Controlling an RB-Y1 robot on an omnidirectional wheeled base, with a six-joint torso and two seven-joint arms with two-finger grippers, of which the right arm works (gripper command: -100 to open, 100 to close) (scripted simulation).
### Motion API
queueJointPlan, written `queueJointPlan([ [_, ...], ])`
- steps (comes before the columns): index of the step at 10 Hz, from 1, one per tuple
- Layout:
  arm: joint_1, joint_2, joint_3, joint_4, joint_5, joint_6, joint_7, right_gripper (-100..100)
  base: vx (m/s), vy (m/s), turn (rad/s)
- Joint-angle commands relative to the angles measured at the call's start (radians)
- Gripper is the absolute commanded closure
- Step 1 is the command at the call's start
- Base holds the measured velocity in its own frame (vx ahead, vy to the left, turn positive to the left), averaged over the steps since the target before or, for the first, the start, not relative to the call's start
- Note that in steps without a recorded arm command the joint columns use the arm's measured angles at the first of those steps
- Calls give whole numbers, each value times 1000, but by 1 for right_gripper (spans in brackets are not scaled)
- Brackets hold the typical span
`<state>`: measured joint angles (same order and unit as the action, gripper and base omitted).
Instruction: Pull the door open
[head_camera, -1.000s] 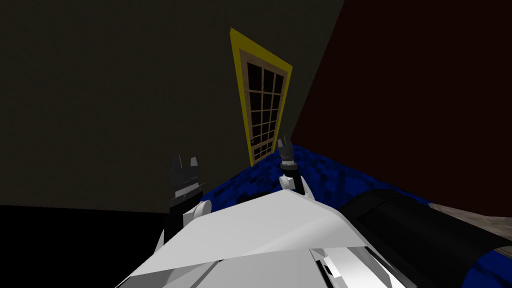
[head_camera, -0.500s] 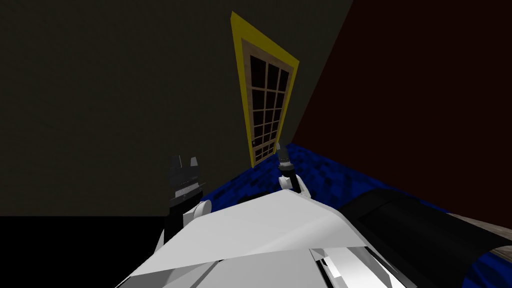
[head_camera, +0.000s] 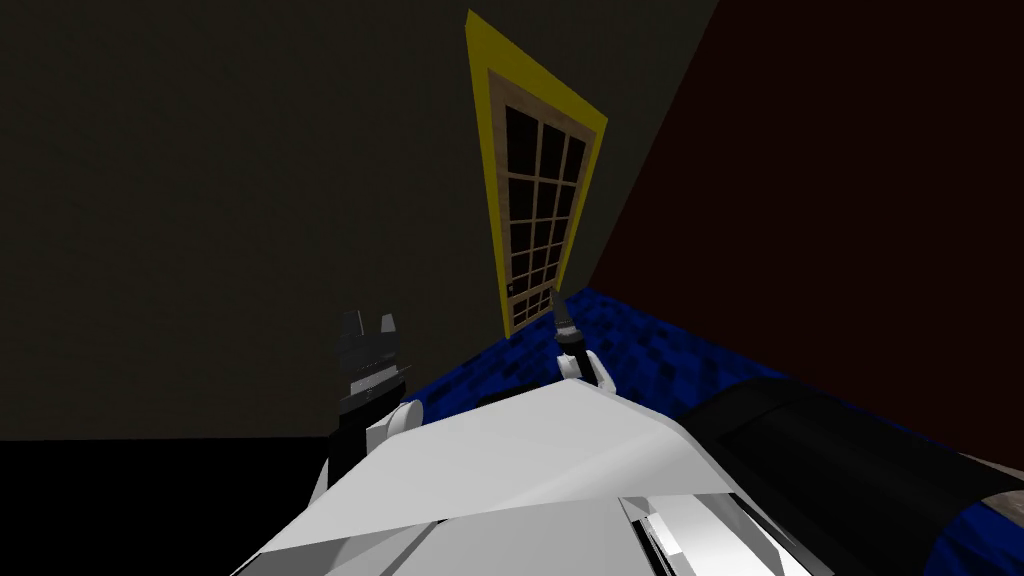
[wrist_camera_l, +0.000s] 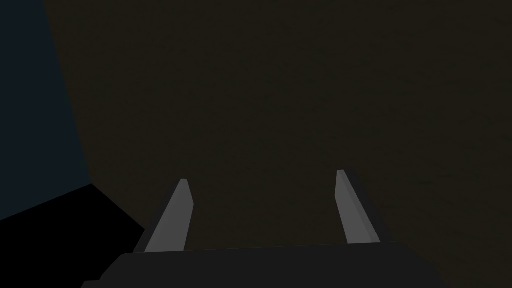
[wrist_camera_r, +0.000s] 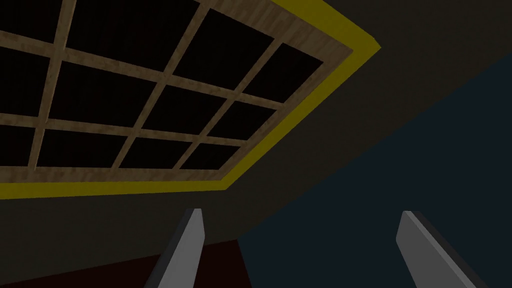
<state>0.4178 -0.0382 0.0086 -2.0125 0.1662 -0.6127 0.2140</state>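
door (head_camera: 535, 215): tall, a wood-coloured grid of bars over black panes
frame (head_camera: 487, 130): yellow band all round the door
state: shut, lying flat within its frame
place: in the dark wall, near its corner with the red wall (head_camera: 850, 200)

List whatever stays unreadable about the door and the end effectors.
Door handle: head view, too small a speck to tell its shape.
Door lower corner: head view, covered by the right end effector; their gap cannot be judged.
Behind the panes: plain black in head and right wrist views.
Left end effector: open toward a dark wall; distance unreadable.
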Motion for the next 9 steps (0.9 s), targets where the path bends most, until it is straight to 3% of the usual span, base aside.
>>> queueJointPlan([
  [1,-16,-8,-12,50,16,-15,33,-100,93,-4,35],
  [6,-44,-23,-34,179,61,-55,115,-100,77,-2,36],
  [7,-44,-23,-34,187,61,-55,115,-100,59,-2,9],
  [9,-58,-30,-45,254,83,-76,157,-100,65,-1,39],
])
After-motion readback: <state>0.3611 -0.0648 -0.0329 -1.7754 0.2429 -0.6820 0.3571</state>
